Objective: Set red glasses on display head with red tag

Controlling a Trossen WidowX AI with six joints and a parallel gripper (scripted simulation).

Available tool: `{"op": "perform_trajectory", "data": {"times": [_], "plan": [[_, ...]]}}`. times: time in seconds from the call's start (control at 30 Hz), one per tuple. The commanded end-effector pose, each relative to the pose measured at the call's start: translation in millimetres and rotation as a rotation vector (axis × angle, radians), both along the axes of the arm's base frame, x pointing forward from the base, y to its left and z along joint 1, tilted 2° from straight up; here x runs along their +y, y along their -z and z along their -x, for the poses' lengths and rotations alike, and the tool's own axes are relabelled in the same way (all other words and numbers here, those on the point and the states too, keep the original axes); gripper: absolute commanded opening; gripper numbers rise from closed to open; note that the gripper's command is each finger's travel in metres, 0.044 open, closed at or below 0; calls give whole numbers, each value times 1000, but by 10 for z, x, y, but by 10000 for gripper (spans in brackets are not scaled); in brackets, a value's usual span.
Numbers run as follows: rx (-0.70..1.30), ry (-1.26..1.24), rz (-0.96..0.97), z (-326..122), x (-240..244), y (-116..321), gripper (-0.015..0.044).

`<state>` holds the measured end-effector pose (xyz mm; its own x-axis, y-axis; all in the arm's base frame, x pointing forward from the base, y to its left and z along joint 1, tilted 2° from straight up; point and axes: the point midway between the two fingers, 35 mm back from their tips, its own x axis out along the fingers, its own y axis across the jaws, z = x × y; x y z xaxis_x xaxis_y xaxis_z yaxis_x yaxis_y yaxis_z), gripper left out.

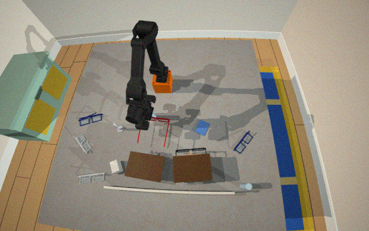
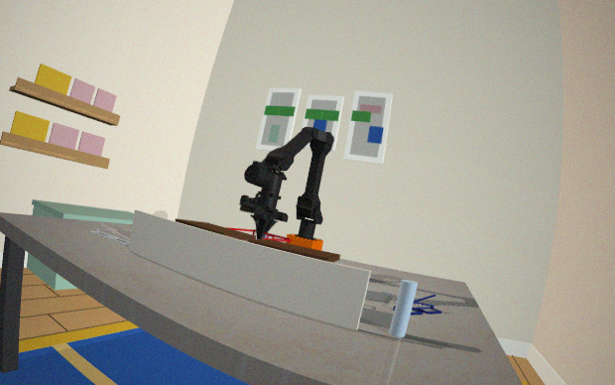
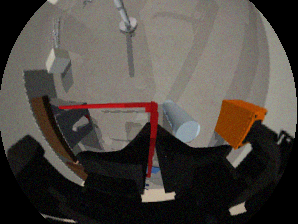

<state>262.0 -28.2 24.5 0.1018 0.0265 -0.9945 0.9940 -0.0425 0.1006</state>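
Observation:
My gripper (image 2: 260, 237) (image 3: 150, 124) is shut on the red glasses (image 1: 166, 134) (image 3: 105, 105) by their front frame. In the top view the hand covers the fingertips. The glasses are held with both temples pointing toward the display heads, tips short of them. The left head (image 1: 144, 166) has a brown top, stands slightly turned and wears no glasses that I can see. The right head (image 1: 192, 168) also has a brown top and wears black glasses (image 1: 190, 149). Their faces are mostly hidden from above. I cannot make out the red tag.
A pale blue cylinder (image 1: 153, 115) (image 3: 186, 127) stands close by the gripper. A white stand (image 1: 120, 128) (image 3: 128, 24), a white block (image 1: 116, 166) (image 3: 58, 61) and a blue block (image 1: 202, 127) are around. A long pale panel (image 1: 169, 191) (image 2: 248, 278) stands behind the heads.

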Motion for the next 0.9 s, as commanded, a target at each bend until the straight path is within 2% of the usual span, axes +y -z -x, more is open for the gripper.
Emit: {"op": "perform_trajectory", "data": {"times": [0.0,0.87], "plan": [[1,1,-6,4,-4,55,0],[-15,1,-10,-186,-21,118,0]]}}
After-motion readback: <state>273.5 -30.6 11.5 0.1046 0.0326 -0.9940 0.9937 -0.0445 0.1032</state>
